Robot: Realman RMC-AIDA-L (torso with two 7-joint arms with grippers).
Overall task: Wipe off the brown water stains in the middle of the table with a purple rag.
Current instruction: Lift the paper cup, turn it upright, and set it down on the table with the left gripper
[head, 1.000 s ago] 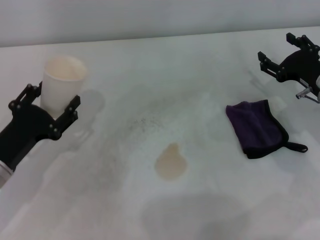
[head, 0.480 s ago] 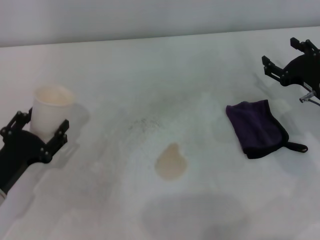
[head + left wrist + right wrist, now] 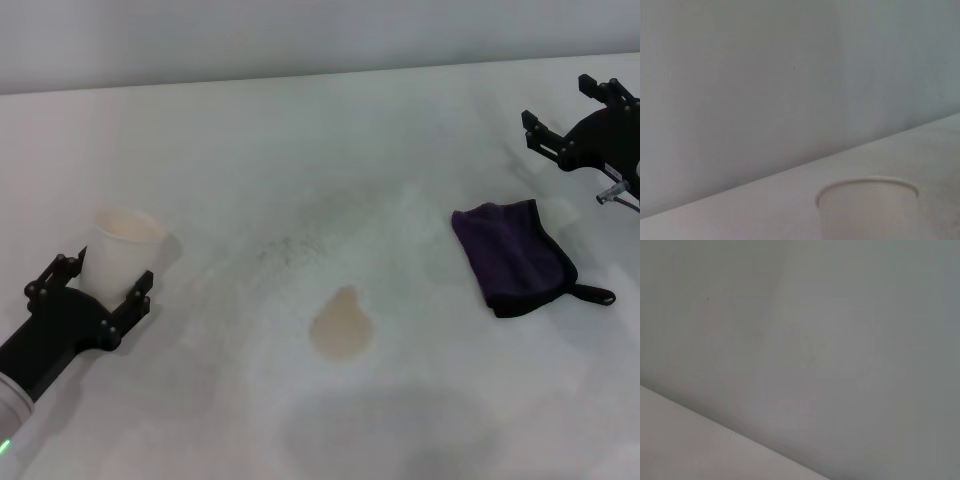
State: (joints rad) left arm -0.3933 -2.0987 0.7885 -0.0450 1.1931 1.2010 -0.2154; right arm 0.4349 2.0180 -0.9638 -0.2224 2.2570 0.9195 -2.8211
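Brown liquid sits as one small puddle, the brown stain (image 3: 341,325), on the white counter (image 3: 330,150), about midway between the two arms and touched by nothing. It lies well to the right of the left end effector (image 3: 90,295) and well to the left of, and nearer the robot than, the right end effector (image 3: 575,120).

The left end effector has its fingers on either side of a paper cup (image 3: 118,252), which it is still lowering to the counter near the left edge; the fingers look pressed to the cup's lower wall, probably to keep it out of the wiping path. In the left wrist view the cup's rim (image 3: 867,187) shows close ahead, upright.

The purple rag (image 3: 512,257) lies folded flat on the counter, its black loop trailing off one corner away from the stain. It rests just in front of and slightly left of the right end effector, apart from it. That end effector hovers at the counter's far right with fingers spread and nothing between them, likely poised to reach for the rag. The rag has not yet been picked up, so wiping has not begun.
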